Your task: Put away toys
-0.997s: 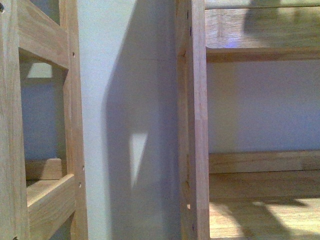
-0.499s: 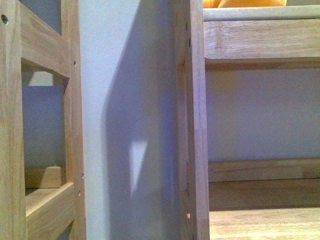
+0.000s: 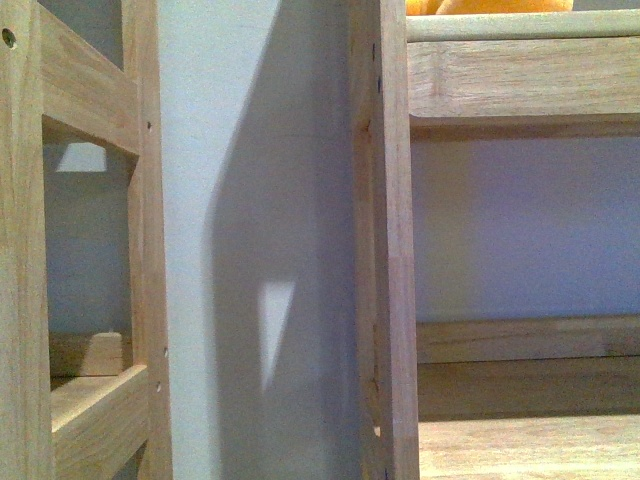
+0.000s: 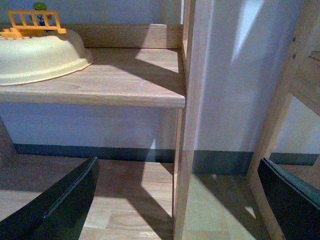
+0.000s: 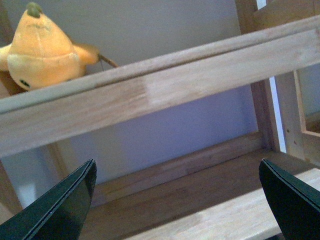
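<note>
The orange plush toy (image 5: 42,50) is sitting on the wooden shelf (image 5: 165,85), while the left gripper (image 4: 177,200) and right gripper (image 5: 177,200) below it are gaping wide, holding nothing.

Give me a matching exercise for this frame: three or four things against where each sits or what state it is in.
Things:
1. orange plush toy
2. cream bowl
3. right gripper
4. yellow toy fence

Place or state:
A. open, holding nothing
B. behind the rail of the upper shelf
C. upside down on a shelf board
D. on top of the upturned bowl

Pairs: 1-B, 2-C, 3-A, 4-D
</note>
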### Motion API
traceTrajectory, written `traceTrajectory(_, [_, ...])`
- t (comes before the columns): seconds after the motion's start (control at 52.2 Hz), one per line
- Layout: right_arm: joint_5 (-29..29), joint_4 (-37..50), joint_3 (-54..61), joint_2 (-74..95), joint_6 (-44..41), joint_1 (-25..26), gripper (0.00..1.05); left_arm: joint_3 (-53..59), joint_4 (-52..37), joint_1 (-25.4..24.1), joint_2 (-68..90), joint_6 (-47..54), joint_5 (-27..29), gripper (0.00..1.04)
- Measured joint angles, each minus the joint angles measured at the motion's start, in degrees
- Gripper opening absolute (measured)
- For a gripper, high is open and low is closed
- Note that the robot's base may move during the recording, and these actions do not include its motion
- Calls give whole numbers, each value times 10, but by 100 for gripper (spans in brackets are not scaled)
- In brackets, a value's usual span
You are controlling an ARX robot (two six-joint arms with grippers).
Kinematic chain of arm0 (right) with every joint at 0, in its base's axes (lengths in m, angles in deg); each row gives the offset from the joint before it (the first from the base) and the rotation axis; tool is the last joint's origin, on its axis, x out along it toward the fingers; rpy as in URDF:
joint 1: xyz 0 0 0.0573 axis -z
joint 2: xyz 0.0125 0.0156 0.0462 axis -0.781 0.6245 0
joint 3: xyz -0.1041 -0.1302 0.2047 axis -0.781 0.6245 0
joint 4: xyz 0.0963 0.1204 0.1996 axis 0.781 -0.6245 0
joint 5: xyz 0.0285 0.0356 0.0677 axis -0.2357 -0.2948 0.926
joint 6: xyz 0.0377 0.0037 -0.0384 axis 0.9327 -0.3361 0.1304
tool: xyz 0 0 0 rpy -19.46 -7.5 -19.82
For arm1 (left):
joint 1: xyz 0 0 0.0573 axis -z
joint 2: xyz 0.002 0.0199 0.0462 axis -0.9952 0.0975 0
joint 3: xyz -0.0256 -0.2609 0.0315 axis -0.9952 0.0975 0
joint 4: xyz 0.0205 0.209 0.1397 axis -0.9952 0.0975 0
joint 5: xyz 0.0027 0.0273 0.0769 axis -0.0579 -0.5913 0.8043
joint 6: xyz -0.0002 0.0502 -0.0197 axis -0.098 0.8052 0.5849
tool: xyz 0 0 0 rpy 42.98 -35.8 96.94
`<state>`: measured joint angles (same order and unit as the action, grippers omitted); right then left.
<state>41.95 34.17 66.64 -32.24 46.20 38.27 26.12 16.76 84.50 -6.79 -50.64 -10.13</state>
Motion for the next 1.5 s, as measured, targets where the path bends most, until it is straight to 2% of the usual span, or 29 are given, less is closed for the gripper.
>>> traceTrajectory(0.153, [-22, 19, 90, -40, -13, -43, 98, 0, 0, 0, 0, 0, 0, 98])
traceTrajectory(0.249, [-26, -6, 127, -60, -11, -45, 98, 0, 0, 0, 0, 0, 0, 98])
traceTrajectory(0.614, [-23, -10, 132, -65, -11, -46, 98, 0, 0, 0, 0, 0, 0, 98])
traceTrajectory(0.633, [-2, -29, 126, -66, -14, -39, 96, 0, 0, 0, 0, 0, 0, 98])
traceTrajectory(0.652, [48, -80, 112, -69, -23, -23, 91, 0, 0, 0, 0, 0, 0, 98])
traceTrajectory(0.709, [146, -174, 101, -78, -40, 14, 79, 0, 0, 0, 0, 0, 0, 98])
traceTrajectory(0.786, [209, -200, 115, -91, -46, 47, 64, 0, 0, 0, 0, 0, 0, 98])
traceTrajectory(0.824, [257, -200, 124, -100, -50, 89, 55, 0, 0, 0, 0, 0, 0, 98])
traceTrajectory(0.901, [272, -196, 139, -113, -52, 125, 38, 0, 0, 0, 0, 0, 0, 98])
traceTrajectory(1.016, [277, -193, 155, -124, -54, 128, 17, 0, 0, 0, 0, 0, 0, 98])
traceTrajectory(1.074, [277, -189, 165, -131, -54, 129, 4, 0, 0, 0, 0, 0, 0, 98])
traceTrajectory(1.496, [277, -183, 191, -152, -56, 129, 3, 0, 0, 0, 0, 0, 0, 98])
